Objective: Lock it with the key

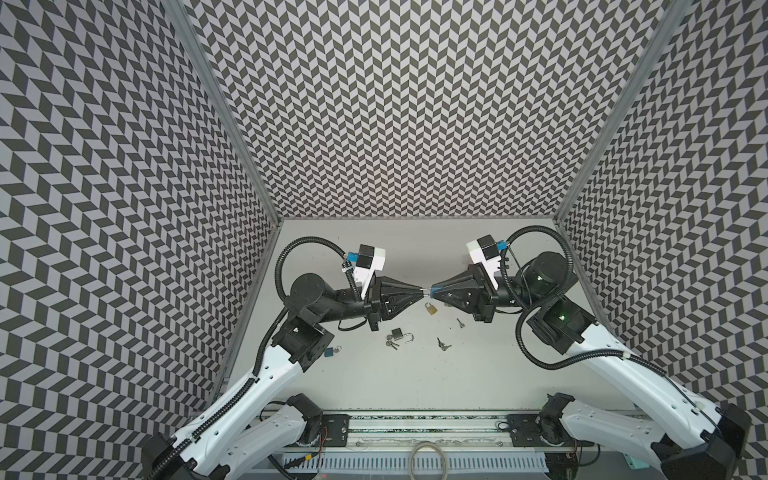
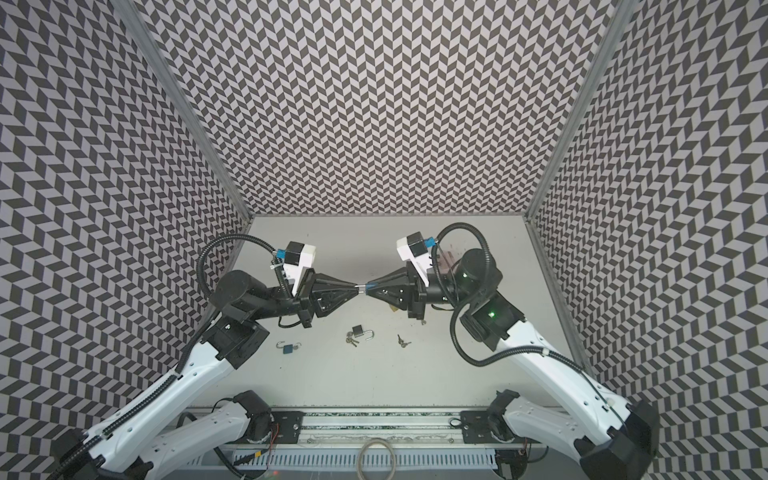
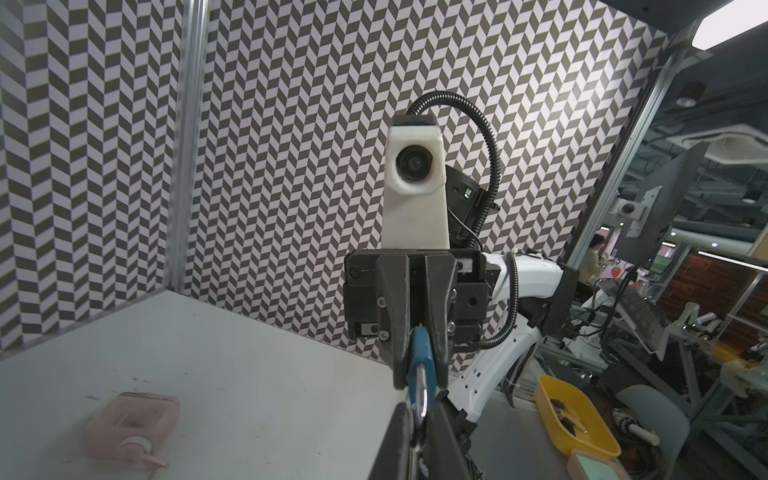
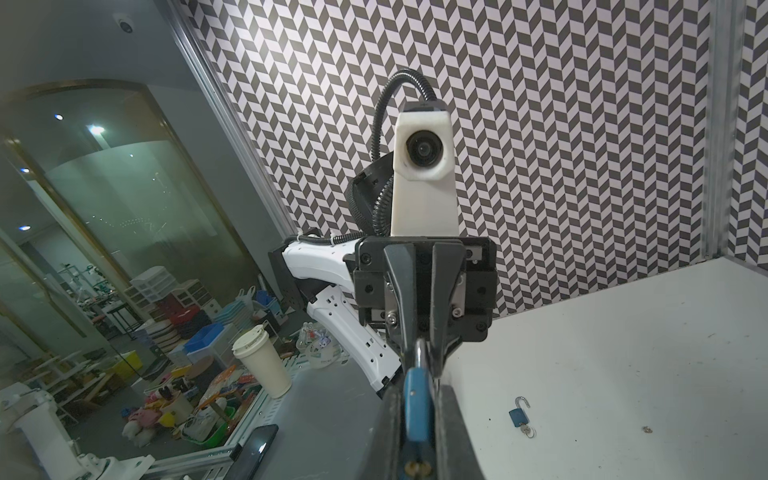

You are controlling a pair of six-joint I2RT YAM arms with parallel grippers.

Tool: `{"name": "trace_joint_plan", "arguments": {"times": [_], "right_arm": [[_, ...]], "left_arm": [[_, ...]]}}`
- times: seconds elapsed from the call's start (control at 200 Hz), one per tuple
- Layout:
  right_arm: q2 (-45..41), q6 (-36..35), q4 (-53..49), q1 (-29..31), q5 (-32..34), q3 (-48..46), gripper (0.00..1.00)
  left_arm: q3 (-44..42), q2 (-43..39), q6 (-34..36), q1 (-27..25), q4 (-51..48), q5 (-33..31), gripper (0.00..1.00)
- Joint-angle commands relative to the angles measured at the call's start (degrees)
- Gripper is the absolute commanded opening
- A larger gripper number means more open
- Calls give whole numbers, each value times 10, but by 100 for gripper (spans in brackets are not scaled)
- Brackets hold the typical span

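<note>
A small blue padlock (image 1: 434,289) (image 2: 371,285) hangs in mid-air over the table's middle, between my two grippers, which meet tip to tip. My right gripper (image 1: 433,290) (image 4: 417,401) is shut on the lock's blue body (image 4: 417,405). My left gripper (image 1: 423,291) (image 3: 417,419) is shut on its silver shackle (image 3: 422,400). The right wrist view shows a brass spot (image 4: 417,468) at the lock's base; whether that is the key I cannot tell.
On the table below lie a brass padlock (image 1: 431,308), a dark padlock with open shackle (image 1: 401,335) and keys (image 1: 392,343), loose keys (image 1: 443,344) (image 1: 460,323), and a second blue padlock (image 2: 287,348) with its shackle open. A pink object (image 3: 133,428) lies at the back right.
</note>
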Motion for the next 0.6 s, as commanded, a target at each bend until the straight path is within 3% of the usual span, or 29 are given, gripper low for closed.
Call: {"name": "trace_joint_plan", "arguments": {"times": [0.0,0.416,0.596], "right_arm": [[-5,-4,15,2,2,6,0],[-1,-15,5,3,5,11,0],[-20,-23,-14,-1,22,10,0]], "left_arm": [[18,-2,4,-2,-3,-2,0],[23,20,9,-42,4,-2,0],[24,3,21,-35,-17,-14,0]]}}
